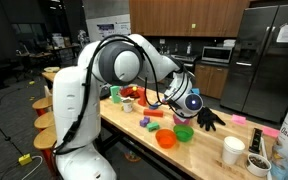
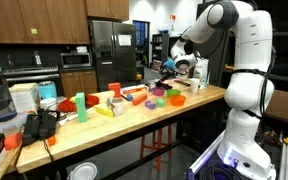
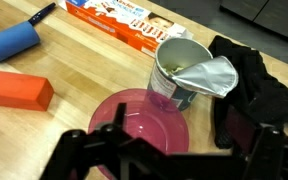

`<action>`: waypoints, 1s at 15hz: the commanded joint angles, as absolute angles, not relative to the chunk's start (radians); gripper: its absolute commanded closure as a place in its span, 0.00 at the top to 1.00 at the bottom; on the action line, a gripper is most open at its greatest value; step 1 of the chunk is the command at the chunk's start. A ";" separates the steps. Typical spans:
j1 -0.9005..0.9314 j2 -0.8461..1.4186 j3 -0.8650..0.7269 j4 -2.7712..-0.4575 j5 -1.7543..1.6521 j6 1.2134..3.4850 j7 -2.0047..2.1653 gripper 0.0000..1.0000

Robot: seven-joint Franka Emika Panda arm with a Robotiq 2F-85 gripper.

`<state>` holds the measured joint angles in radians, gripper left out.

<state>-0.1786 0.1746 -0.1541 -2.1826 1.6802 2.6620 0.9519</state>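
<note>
1 tin can [image 3: 174, 80], its lid [image 3: 212, 75] peeled back and bent to the right, stands at the far edge of the pink bowl [image 3: 134, 120]. You cannot tell whether it sits in the bowl or only touches its rim. Your gripper [image 3: 169, 158] hangs over the bowl's near side, its 2 fingers [image 3: 84, 155] spread wide with nothing between them.

On the right you are crowded: the black glove [image 3: 264, 95] lies just beside the can and under the lid. On the left you have room, with bare table [image 3: 79, 72] between the bowl and the orange block [image 3: 14, 90]. Beyond that lie the blue roll [image 3: 14, 43] and, along the far side, the long snack box [image 3: 124, 25].

In an exterior view the gripper [image 1: 189, 102] hides the can and part of the pink bowl, but you see what the wrist view leaves out. The orange bowl [image 1: 166, 139] and green bowl [image 1: 183, 132] sit near the table's long edge. The white cup [image 1: 233, 150] stands well apart toward the table's end, and the glove [image 1: 210, 118] lies just beside the gripper.
</note>
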 commanded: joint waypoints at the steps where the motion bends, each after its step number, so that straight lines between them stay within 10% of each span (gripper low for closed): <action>1: -0.175 0.204 -0.156 -2.176 1.686 2.631 1.032 1.00; 15: -0.164 0.280 -0.158 -2.185 1.659 2.628 1.265 1.00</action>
